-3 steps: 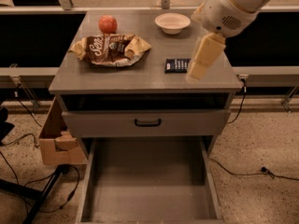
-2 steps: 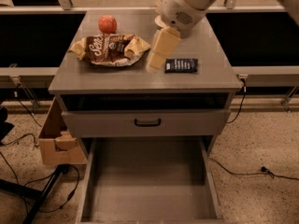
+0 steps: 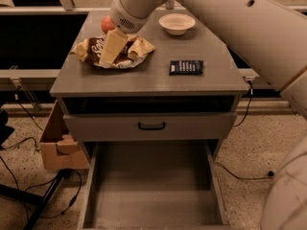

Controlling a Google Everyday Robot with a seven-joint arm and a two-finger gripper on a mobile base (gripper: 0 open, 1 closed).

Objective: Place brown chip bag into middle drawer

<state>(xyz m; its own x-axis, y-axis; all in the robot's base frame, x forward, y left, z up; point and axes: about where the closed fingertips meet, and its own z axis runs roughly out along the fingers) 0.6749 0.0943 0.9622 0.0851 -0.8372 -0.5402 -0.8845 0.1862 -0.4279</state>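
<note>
You have a grey counter [image 3: 158, 83] carrying four things. The gripper [image 3: 112, 47] sits over the brown chip bag [image 3: 139, 47], which lies crumpled on the top. Just behind the gripper is an orange-red ball [image 3: 106, 24], partly hidden by the arm. Right of the gripper and farther back stands a white bowl [image 3: 177, 23]. Right of it and nearer the front edge, a flat navy packet [image 3: 186, 67] lies well apart.

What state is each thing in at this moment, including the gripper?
Cream two-finger gripper: well above the bag.
Crinkled dark-brown chip bag: lying flat on the grey cabinet top, under the gripper.
Wide grey middle drawer: pulled out, bag not in it.
Grey drawer front with black handle: shut.
Small white bowl: upright.
Flat navy packet: lying flat.
</note>
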